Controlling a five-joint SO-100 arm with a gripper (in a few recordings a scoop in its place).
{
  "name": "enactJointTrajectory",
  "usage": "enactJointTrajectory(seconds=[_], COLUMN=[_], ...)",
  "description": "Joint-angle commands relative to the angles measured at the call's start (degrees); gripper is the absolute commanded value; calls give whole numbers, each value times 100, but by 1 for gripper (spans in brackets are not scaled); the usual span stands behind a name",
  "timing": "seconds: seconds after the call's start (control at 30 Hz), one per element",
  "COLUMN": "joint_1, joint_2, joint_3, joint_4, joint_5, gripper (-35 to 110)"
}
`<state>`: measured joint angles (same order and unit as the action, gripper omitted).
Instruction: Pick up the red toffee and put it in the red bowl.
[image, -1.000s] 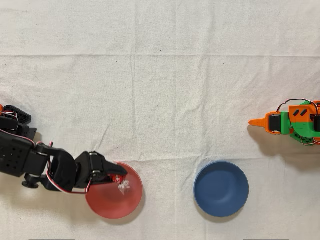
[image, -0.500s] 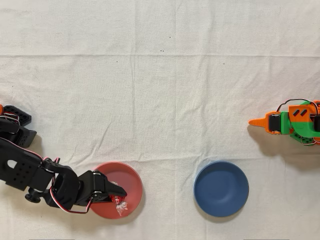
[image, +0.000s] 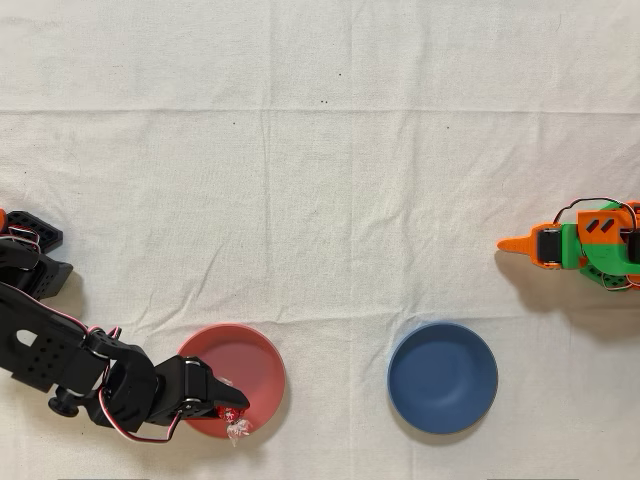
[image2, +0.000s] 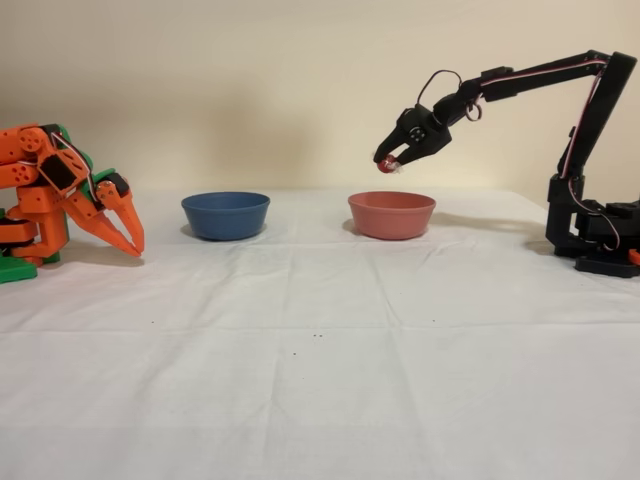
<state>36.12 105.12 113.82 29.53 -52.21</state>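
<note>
On the white cloth (image: 330, 200), the red bowl (image2: 391, 215) is overhung by the gripper (image2: 388, 160), closed on the red toffee (image2: 385, 163). Since a second ago the toffee has been shifted toward the bowl's near rim in the overhead view; release is judged due.

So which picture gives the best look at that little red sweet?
The overhead view: the red toffee shows with its clear wrapper end, pinched in the black arm's fingers at the red bowl rim. In the fixed view, the toffee is a red speck, just above the bowl.
</note>
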Motion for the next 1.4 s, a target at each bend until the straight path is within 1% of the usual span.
enactJointTrajectory(seconds=[0.0,0.1,0.3,0.5,0.87,1.2,1.37], joint_1=[-18,-18,-18,-26,-35,-615,-905], joint_2=[439,439,457,457,483,1310,1819], joint_3=[-299,-290,-334,-369,-404,-422,-360], joint_4=[62,62,70,53,141,343,554], joint_5=[18,44,141,141,220,1195,1907], gripper=[8,13,26,30,30,24,14])
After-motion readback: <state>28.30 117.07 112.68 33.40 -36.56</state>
